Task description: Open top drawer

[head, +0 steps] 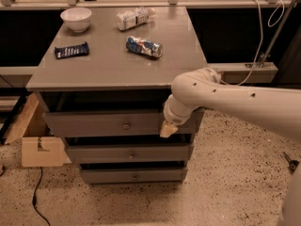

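Observation:
The top drawer (94, 124) is the widest grey front of three under the grey cabinet top, with a small round knob (126, 125) at its centre. A dark gap shows above its front. My gripper (168, 129), with tan tips, hangs from the white arm (221, 95) in front of the right end of the top drawer's front, to the right of the knob and apart from it. Two narrower drawers (131, 154) sit below.
On the cabinet top (108, 62) lie a white bowl (76, 19), a dark snack packet (71, 50), a blue can (144, 46) and a lying bottle (133, 18). A cardboard box (41, 150) and a cable (36, 199) are on the floor at left.

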{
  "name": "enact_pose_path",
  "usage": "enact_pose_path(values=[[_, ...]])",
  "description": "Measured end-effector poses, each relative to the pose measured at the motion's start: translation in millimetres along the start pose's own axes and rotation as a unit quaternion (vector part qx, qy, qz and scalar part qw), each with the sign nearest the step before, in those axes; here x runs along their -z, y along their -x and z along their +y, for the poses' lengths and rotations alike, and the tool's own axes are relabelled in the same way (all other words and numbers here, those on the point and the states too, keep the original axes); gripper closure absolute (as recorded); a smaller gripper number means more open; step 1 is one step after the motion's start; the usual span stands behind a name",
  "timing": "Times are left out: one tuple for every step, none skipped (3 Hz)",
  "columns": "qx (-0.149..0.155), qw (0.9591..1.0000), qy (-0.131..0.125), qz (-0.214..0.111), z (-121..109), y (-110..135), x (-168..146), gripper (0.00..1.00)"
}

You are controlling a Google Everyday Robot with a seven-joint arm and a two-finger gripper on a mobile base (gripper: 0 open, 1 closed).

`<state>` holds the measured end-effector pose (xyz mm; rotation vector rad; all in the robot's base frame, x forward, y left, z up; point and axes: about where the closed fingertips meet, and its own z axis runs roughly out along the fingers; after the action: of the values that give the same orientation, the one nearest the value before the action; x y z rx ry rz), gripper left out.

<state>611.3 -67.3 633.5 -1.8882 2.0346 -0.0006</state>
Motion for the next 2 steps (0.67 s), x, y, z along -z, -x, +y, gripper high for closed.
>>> enact_pose_path(values=[[-0.015,0.9999,-0.004,0.005,3.2,-6.3,1.4,0.61],[-0.015,0.9999,-0.004,0.005,0.8,-3.6,8.1,0.84]])
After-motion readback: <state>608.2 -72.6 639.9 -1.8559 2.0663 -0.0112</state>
